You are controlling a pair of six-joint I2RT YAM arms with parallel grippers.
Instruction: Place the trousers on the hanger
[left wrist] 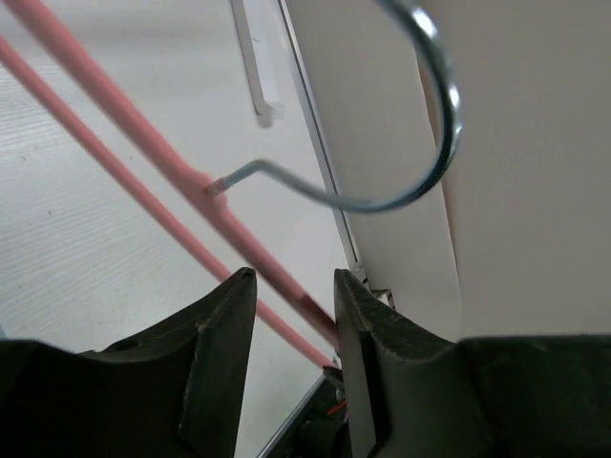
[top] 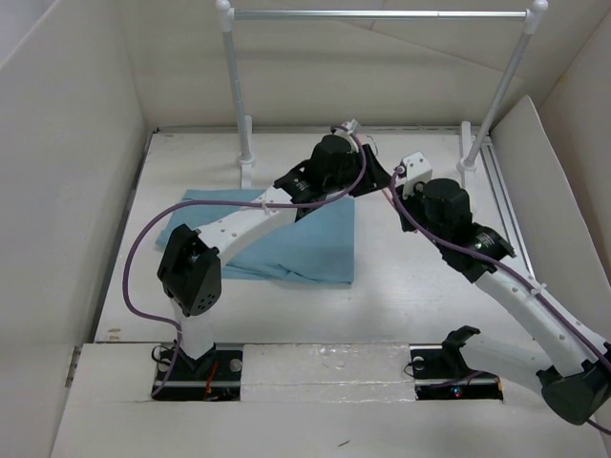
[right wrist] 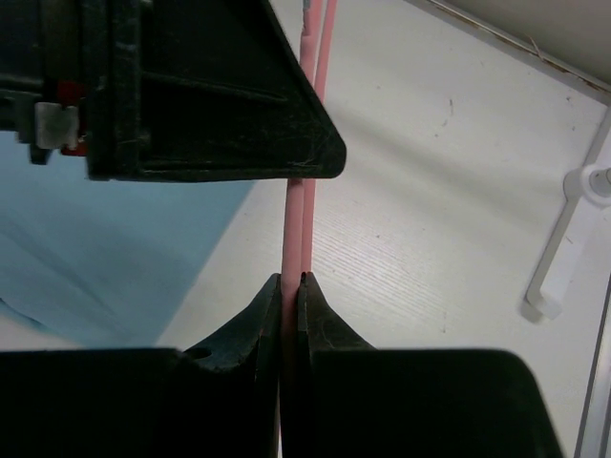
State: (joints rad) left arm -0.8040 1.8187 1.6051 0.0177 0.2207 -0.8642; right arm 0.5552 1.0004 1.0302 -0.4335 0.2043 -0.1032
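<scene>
Trousers [top: 305, 243] lie folded flat on the table [top: 410, 286], untouched; hanger [left wrist: 143, 119] is held up in the air between both arms, right gripper [right wrist: 290, 282] clamped on its pink rods, left gripper [left wrist: 293, 286] narrowly open astride one rod; draping not yet begun

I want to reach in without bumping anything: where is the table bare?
Bare table lies in front, between the trousers and the right arm; also the back left corner, behind the trousers, beside the left rail post. Crowded at back centre: the right gripper clamps the hanger, the left gripper open around it.
</scene>
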